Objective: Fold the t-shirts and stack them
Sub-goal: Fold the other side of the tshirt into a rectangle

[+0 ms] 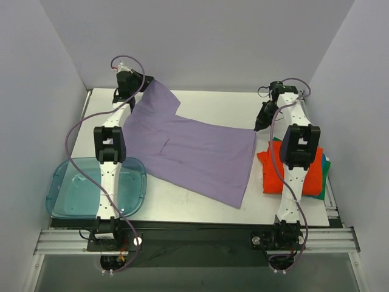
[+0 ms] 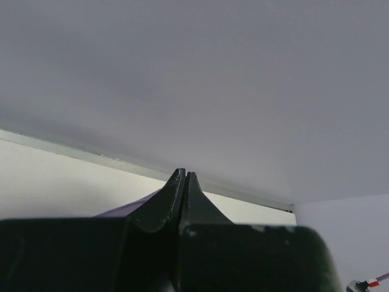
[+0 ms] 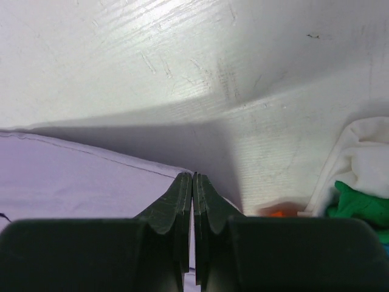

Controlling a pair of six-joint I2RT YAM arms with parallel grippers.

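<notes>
L tool [image 1: 135, 85] & R tool [image 1: 259, 126] were pinched tight on the purple t-shirt [image 1: 194, 152]; best moved together w/ cloth kept taut over tabletop [image 1: 219, 103].

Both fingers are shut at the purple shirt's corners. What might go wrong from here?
1. Right fingers seem to pinch only the purple shirt's very corner, so it may slip out.
2. Its near-left edge lies beside the tray, and dragging could snag there.
3. The right arm hangs over the orange shirt. A sweep could topple that stack.
</notes>
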